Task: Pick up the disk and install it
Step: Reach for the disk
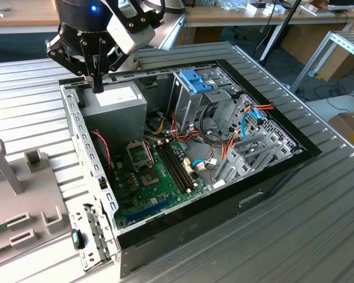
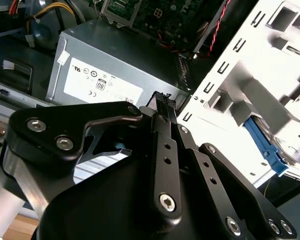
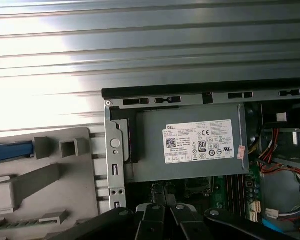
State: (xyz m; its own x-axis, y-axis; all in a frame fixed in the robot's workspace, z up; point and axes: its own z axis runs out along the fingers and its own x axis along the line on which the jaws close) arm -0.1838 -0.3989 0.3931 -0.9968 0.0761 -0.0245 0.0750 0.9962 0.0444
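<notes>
Nearest in the exterior view, at its left, a pale grey moulded plastic panel (image 1: 23,206) with raised blocks and slots lies flat on the ribbed metal table (image 1: 295,236). In the first wrist view, what I take for the disk (image 3: 10,152) rests on that panel: a flat piece with a light-blue plastic rail, little of it showing.

Next comes the case's perforated sheet-steel wall (image 1: 85,147), thin and hard-rimmed. Just inside it the black-linked gripper (image 1: 98,87) hangs with its fingers pressed together on nothing. It sits low over the big grey metal box with a white label (image 1: 115,103); whether they touch I cannot tell.

Further right are the green circuit board (image 1: 159,177), the tall metal cage with its blue plastic clip (image 1: 194,79), and loose orange, red and blue cables (image 1: 224,141).

I judge that a drop from here would strike the box lid or the wall's rim, since the closed tips sit close to both. The disk's smooth metal could slip between the pads, and the cables by the cage could snag it.
</notes>
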